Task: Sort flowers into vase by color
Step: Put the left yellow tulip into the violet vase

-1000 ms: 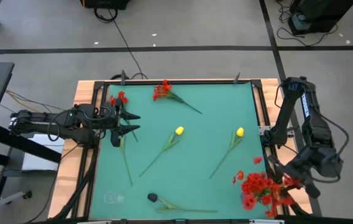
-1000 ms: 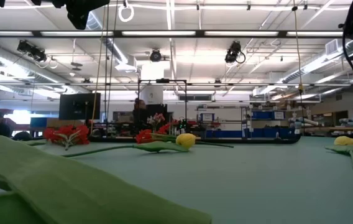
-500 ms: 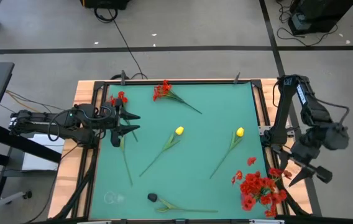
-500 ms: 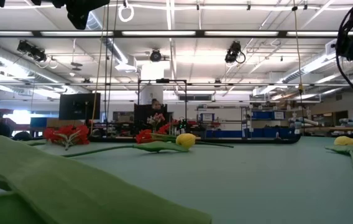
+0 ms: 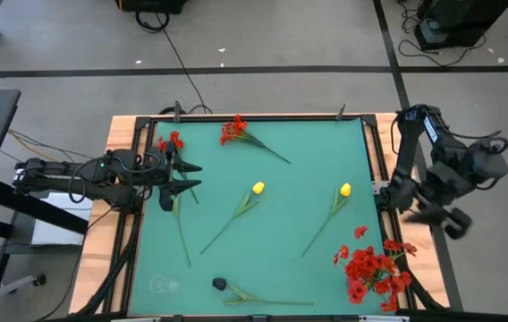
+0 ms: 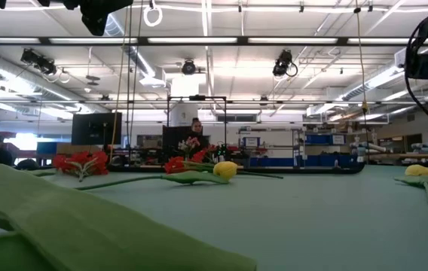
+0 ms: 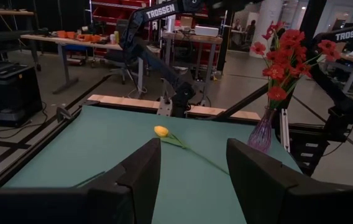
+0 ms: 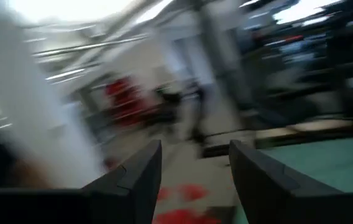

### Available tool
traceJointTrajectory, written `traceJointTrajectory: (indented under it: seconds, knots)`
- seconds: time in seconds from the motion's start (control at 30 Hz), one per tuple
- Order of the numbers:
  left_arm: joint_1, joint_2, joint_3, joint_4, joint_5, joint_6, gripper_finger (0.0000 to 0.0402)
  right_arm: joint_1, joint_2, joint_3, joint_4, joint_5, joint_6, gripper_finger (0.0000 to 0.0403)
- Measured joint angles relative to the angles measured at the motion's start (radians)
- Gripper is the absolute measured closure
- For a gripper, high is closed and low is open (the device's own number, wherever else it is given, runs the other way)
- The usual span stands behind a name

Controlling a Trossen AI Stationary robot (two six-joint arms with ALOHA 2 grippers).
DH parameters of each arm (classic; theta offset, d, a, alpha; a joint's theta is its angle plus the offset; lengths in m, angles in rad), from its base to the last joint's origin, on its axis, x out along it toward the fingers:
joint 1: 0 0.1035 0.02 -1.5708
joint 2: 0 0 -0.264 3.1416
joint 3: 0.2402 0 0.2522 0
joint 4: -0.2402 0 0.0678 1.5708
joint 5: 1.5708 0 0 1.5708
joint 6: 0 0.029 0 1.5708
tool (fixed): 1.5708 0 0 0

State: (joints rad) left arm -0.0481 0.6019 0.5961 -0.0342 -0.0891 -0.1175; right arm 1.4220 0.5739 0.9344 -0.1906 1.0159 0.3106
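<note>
Currently the right gripper (image 5: 435, 217) is seen beside the table's right edge, its fingers spread and empty, above and just outside the bunch of red-orange flowers (image 5: 372, 271) standing in the clear violet glass vase (image 7: 262, 132) at the near right corner. Of the flowers lying loose on the green mat (image 5: 290, 183), the yellow tulip-like flower (image 5: 344, 190) is nearest to this gripper; its stem runs obliquely toward the near left. The left gripper (image 5: 185, 176), also spread and empty, waits at the left edge.
</note>
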Motion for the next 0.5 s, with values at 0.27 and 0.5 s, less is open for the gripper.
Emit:
traceJointTrajectory:
  seconds: [0.27,0.5]
  knots:
    - [0.000,0.000,0.000,0.000,0.000,0.000,0.0214,-0.152,-0.030,0.000,0.025,0.249,0.017,0.0207]
    - [0.000,0.000,0.000,0.000,0.000,0.000,0.0214,-0.356,-0.004,0.000,0.048,0.249,0.038,0.0208]
